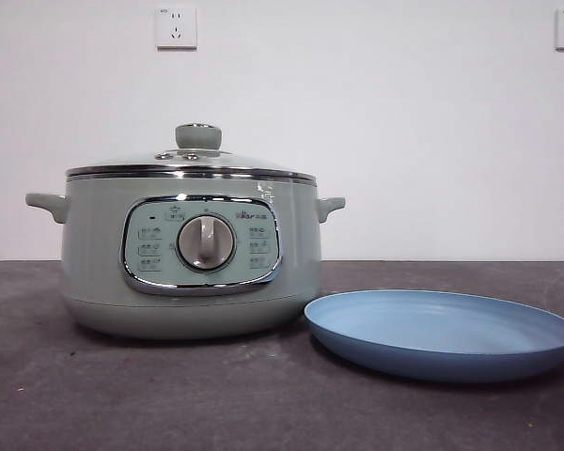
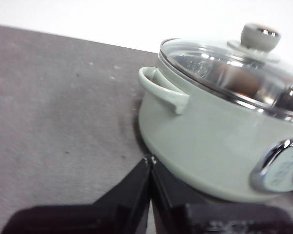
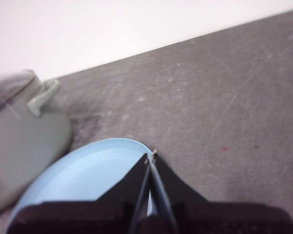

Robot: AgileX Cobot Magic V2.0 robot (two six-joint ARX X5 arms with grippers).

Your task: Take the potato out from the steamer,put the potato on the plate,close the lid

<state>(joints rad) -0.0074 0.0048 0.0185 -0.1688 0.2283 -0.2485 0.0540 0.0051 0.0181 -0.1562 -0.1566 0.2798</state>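
- Right now I see the table [image 1: 169,395], dark grey and lightly scuffed, carrying everything, with a white wall [image 1: 376,122] behind it holding two sockets.
- My steamer [image 1: 190,258] stands on the table's left half in the front view, panel and dial facing the camera, a small handle on each side.
- On top, the lid [image 1: 190,162] sits closed on the steamer, its knob upright in the middle.
- Beside it to the right lies the plate [image 1: 442,331], flat on the table, its near rim just beside the steamer's base; I cannot tell whether they touch.
- Through the glass in the left wrist view I make out the potato [image 2: 244,82], a brownish rounded shape inside the steamer, blurred by reflections.
- My left gripper [image 2: 150,161] hangs near the steamer's side below one handle, jaws pressed together on nothing.
- My right gripper [image 3: 151,157] hovers short of the plate, pointing toward its rim, jaws likewise clenched and empty.
- Neither arm shows in the front view.
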